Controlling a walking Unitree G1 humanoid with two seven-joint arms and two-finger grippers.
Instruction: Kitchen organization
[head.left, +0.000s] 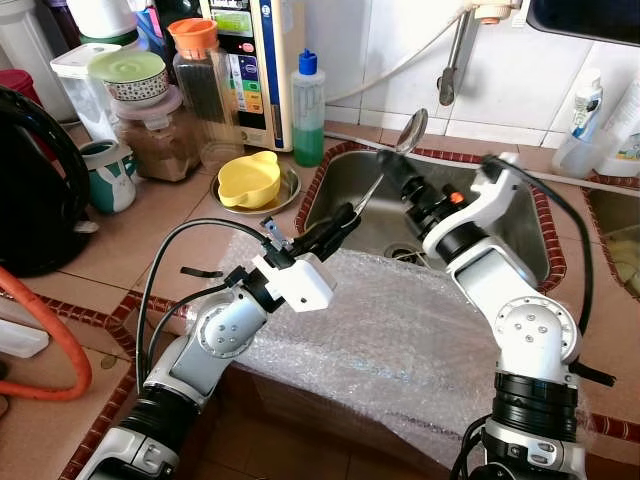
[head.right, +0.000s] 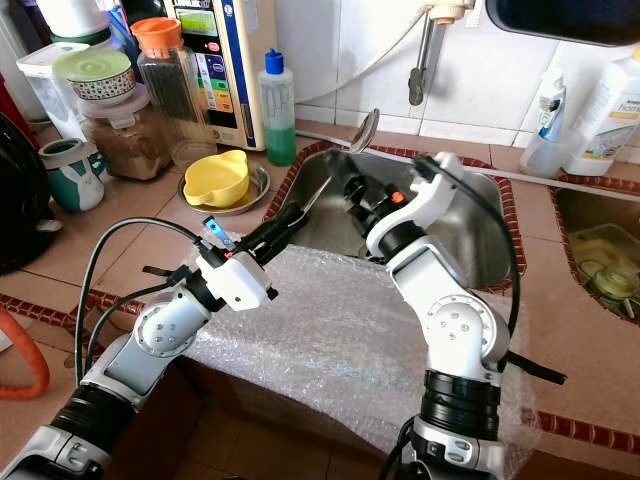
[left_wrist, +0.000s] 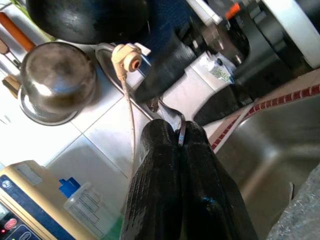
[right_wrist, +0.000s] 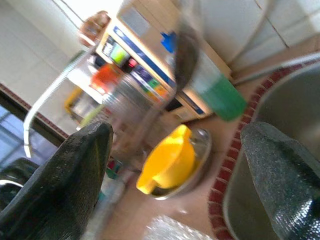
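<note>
While the left gripper (head.left: 340, 222) is pinching the thin handle of a metal spoon (head.left: 411, 129) between its 2 clenched fingers, the spoon's bowl is pointing up over the far edge of the sink (head.left: 520, 245). The right gripper (head.left: 395, 170) is hovering beside the shaft with its fingers spread wide, holding nothing. For a clean handover, the right fingers probably need to be closing on the shaft between bowl and left fingertips before the left is letting go; a loose pinch risks the spoon dropping into the sink. Bubble wrap (head.left: 400, 330) is covering the counter edge below.

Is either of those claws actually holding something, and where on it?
Yes. The left gripper pinches a metal spoon by the end of its handle. The right gripper is open and holds nothing.
</note>
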